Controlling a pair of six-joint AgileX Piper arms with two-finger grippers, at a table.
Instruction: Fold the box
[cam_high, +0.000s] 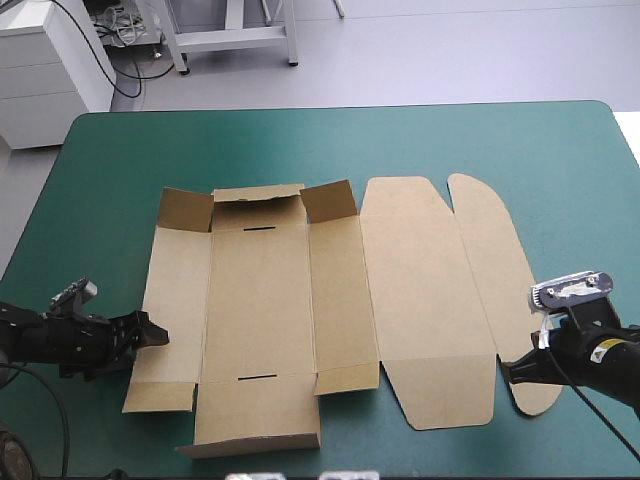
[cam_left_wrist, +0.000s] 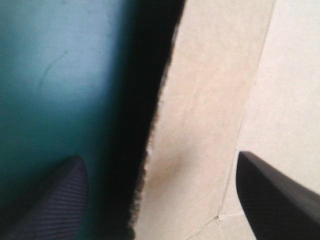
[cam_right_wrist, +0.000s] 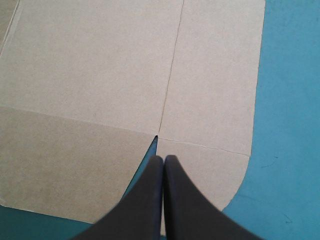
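Observation:
The brown box (cam_high: 300, 300) lies as a cut sheet on the teal-green cover, mostly flat, with its far flaps and near flap slightly raised. My left gripper (cam_high: 152, 337) is at the sheet's left edge, open, its fingertips (cam_left_wrist: 55, 195) straddling the board's edge (cam_left_wrist: 165, 150), which stands a little off the cover. My right gripper (cam_high: 508, 369) is shut, its tip (cam_right_wrist: 163, 161) resting over the box (cam_right_wrist: 100, 75) at the slit beside the rounded lid flap (cam_high: 500, 260), near the table's front right.
Bare teal-green cover (cam_high: 300, 140) stretches beyond the box toward the far edge and to both sides. A white cabinet (cam_high: 50, 60) stands off the table's far left corner.

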